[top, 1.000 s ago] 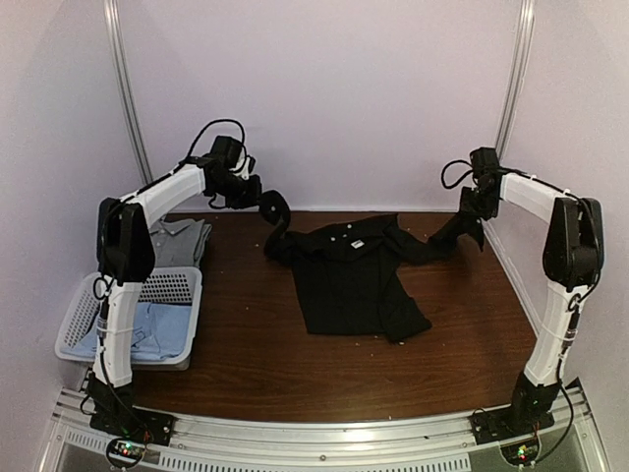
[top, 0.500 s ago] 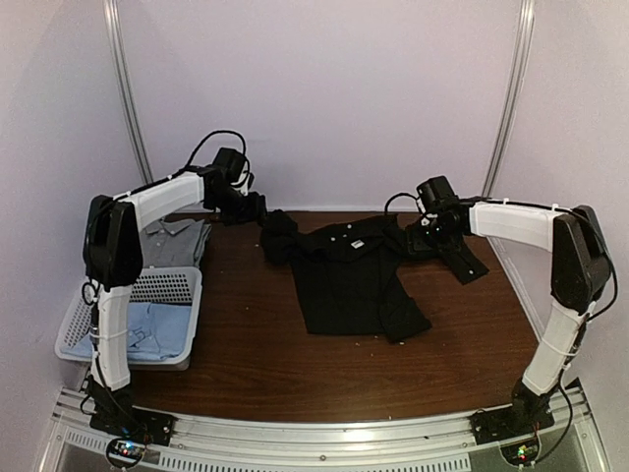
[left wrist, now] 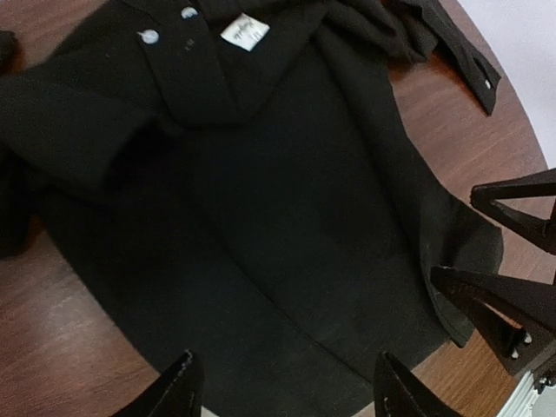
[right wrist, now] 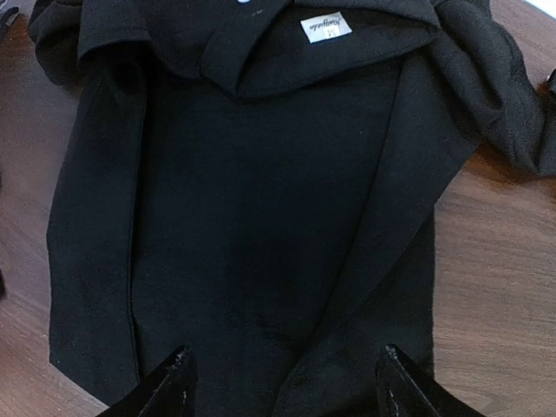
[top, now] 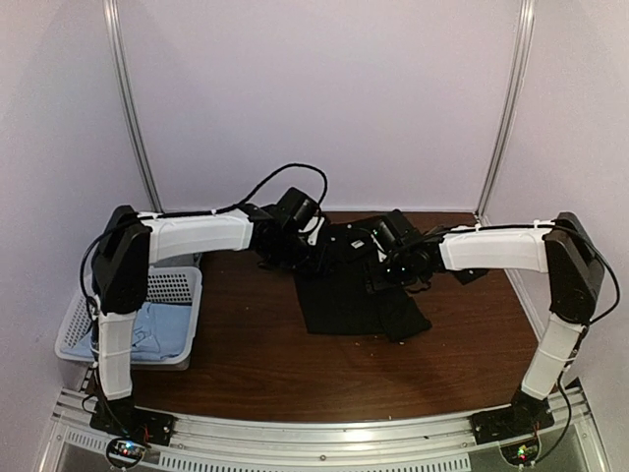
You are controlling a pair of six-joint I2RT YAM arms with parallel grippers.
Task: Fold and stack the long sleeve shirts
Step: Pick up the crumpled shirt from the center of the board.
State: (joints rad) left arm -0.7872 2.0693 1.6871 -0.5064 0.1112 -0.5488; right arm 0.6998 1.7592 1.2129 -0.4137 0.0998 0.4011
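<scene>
Your brown wooden table [top: 256, 364] carries a black shirt [top: 349, 300], lying beneath your left gripper [left wrist: 285, 369] and right gripper [right wrist: 282, 360], and a white basket [top: 175, 287] well left of them.

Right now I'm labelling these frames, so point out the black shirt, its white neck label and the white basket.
black shirt [right wrist: 261, 217]: right wrist view, middle of its body panel.
white neck label [right wrist: 326, 27]: right wrist view, centre of the tag.
white basket [top: 175, 287]: top external view, its far lattice wall.
</scene>
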